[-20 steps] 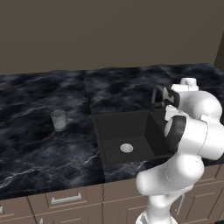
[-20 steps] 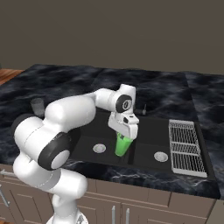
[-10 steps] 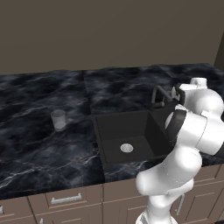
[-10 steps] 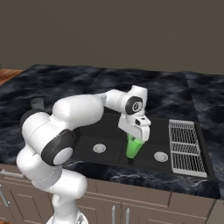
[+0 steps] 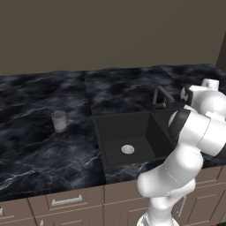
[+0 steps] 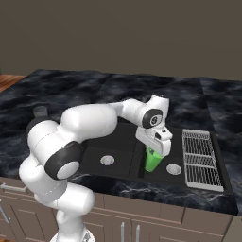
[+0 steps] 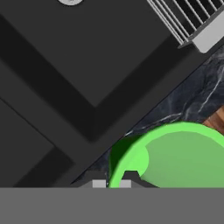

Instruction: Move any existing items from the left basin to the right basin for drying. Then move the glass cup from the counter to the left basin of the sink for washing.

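Green item [image 6: 152, 160], a bright, open-mouthed cup-like shape with a smooth rim, hangs from the gripper [image 6: 156, 146], whose fingers are clenched on its rim; in the hand view the rim [image 7: 175, 131] sits between the fingertips. It is held over the right basin [image 6: 177, 158], above the floor and near the drain [image 6: 173, 168], just across the divider from the left basin [image 6: 101, 151]. The step in hand appears to be the first transfer, near its end; the next move likely calls for lowering the item to the basin floor and letting go. Farther off, the glass cup [image 5: 58, 120] stands upright on the counter [image 5: 39, 145], left of the sink [image 5: 132, 132], untouched. The wire rack [image 6: 202, 158] adjoins the right basin.
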You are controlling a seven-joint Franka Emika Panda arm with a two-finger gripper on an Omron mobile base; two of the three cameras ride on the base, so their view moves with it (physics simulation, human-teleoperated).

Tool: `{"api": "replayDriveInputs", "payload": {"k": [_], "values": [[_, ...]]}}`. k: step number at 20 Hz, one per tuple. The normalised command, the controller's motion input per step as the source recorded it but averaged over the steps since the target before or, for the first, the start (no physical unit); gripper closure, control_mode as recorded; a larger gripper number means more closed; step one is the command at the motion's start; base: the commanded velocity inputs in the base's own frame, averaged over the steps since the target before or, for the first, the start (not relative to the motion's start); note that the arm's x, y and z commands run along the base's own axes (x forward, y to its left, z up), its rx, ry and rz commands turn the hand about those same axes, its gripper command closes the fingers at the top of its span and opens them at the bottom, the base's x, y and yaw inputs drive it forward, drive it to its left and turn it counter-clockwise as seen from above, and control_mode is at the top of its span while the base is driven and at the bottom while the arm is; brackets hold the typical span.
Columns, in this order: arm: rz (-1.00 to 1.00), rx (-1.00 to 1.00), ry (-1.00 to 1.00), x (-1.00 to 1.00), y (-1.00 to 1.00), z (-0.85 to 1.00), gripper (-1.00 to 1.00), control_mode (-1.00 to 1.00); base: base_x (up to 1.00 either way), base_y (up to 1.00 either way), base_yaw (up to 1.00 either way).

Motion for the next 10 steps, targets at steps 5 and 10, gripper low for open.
{"api": "replayDriveInputs", "payload": {"k": [5, 10], "values": [[0.0, 0.0, -0.03, 0.01, -0.27, -0.16, 1.0, -1.0, 0.0, 0.0, 0.0], [0.02, 0.0, -0.01, 0.12, -0.23, -0.16, 1.0, -1.0, 0.0, 0.0, 0.0]]}}
